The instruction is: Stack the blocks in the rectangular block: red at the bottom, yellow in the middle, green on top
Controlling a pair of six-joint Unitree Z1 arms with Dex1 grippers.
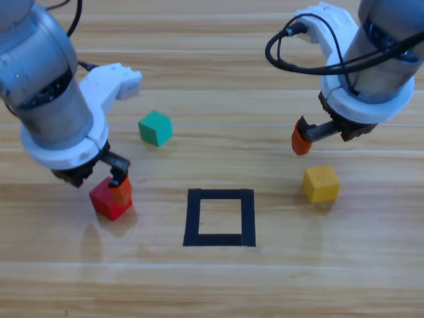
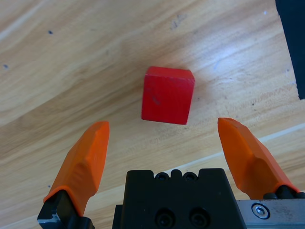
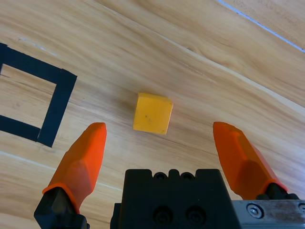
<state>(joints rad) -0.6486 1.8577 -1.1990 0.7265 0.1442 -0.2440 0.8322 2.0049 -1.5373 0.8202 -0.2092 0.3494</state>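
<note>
Orange jaws of my left gripper [image 2: 162, 138] gape just above the red cube [image 2: 168, 95] (first pick); next I lower and close. Right gripper [image 3: 159, 138] waits, jaws apart, over yellow [image 3: 152, 113].

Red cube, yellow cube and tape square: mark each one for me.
red cube [image 2: 167, 95], left wrist view, middle of its top face
yellow cube [image 3: 152, 113], right wrist view, middle of its top face
tape square [image 1: 193, 217], high view, its left strip
</note>
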